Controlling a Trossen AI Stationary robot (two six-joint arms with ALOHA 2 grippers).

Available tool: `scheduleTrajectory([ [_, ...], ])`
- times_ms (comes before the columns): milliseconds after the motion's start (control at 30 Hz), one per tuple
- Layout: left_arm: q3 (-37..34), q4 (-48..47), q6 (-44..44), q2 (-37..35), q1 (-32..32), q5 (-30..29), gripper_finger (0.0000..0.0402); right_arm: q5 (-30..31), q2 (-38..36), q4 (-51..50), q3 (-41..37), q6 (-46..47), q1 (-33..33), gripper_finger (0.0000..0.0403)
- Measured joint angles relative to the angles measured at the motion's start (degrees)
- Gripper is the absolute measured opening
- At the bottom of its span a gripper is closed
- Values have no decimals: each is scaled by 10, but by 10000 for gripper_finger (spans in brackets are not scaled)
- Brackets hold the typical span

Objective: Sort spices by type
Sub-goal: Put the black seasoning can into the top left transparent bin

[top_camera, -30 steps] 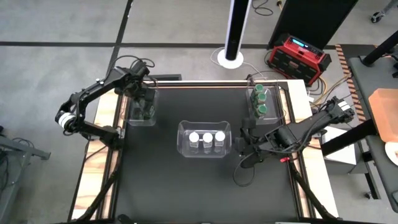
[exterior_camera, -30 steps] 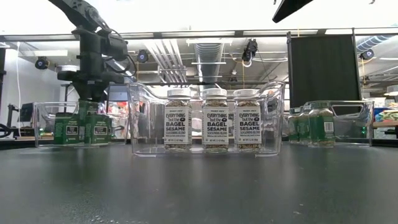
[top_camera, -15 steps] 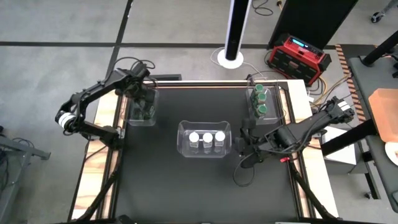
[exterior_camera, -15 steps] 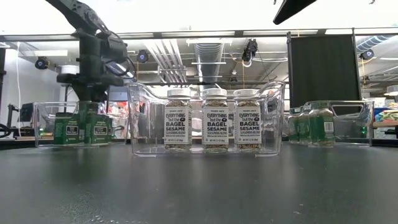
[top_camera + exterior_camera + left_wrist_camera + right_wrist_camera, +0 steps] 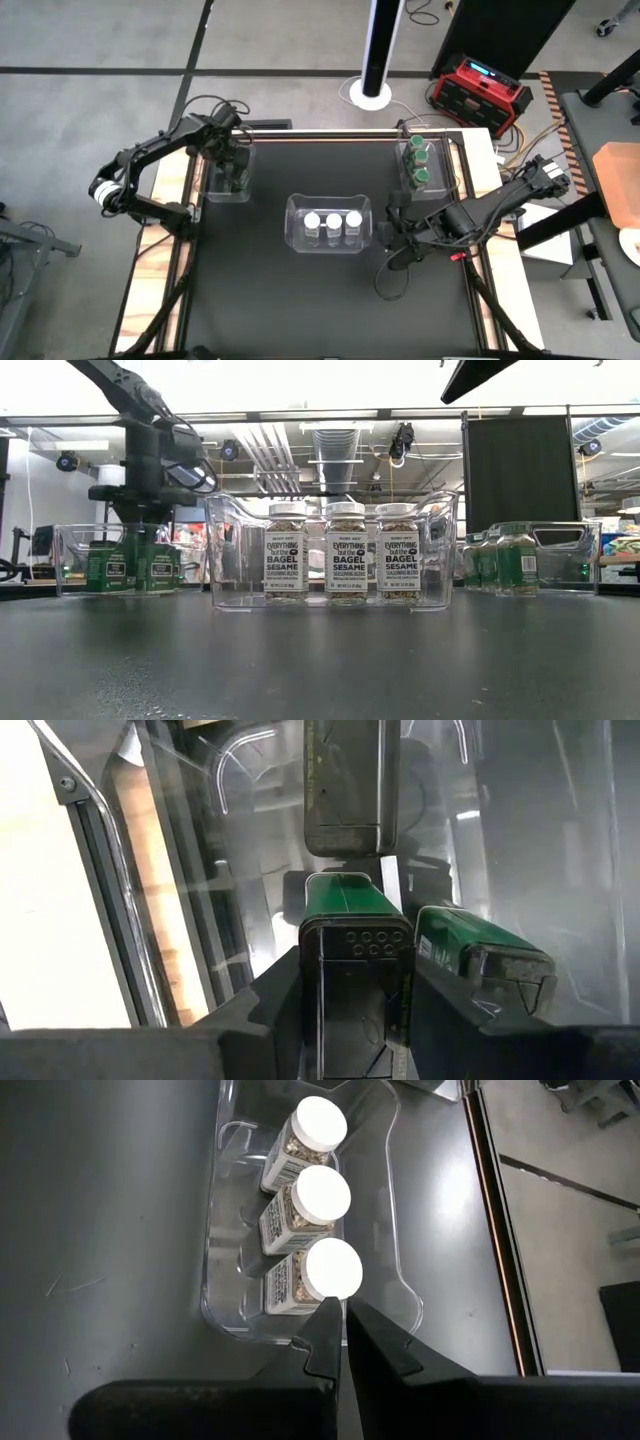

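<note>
Several green spice containers stand in the clear left bin (image 5: 212,188). My left gripper (image 5: 357,970) reaches down into that bin, shut on one green container (image 5: 345,900) with a dark perforated top. Another green container (image 5: 480,952) stands tilted just beside it, and a darker one (image 5: 350,790) sits farther on. Three white-lidded sesame jars (image 5: 332,221) stand in the middle bin (image 5: 298,240). Green-lidded jars (image 5: 420,160) fill the far right bin. My right gripper (image 5: 340,1335) is shut on nothing, just off the middle bin's right end. My left gripper has the green container's top end (image 5: 312,982) pinched between its two fingers, one on each of two opposite sides. The fingers come from above, pointing down into the bin. The container stands upright among the others; whether its base rests on the bin floor is hidden.
The three clear bins stand in a row across the black tabletop (image 5: 300,300), which lies bare in front of them. The left bin's walls (image 5: 190,920) close in around my left gripper. A red box (image 5: 478,88) and a white post (image 5: 378,50) stand beyond the far edge.
In the low view my left arm's wrist has turned a little above the left bin, and the gripper has come down lower among the green containers.
</note>
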Motion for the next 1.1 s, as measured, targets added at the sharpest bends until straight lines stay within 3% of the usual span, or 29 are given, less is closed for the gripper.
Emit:
scheduleTrajectory([
  [167, -2, 22, 14, 0, 0, 38, 119, 0, 0, 1, 0, 0, 0, 13],
  [1100, -30, 41, 19, 0, 6, 40, 119, 0, 0, 4, 0, 0, 0, 13],
])
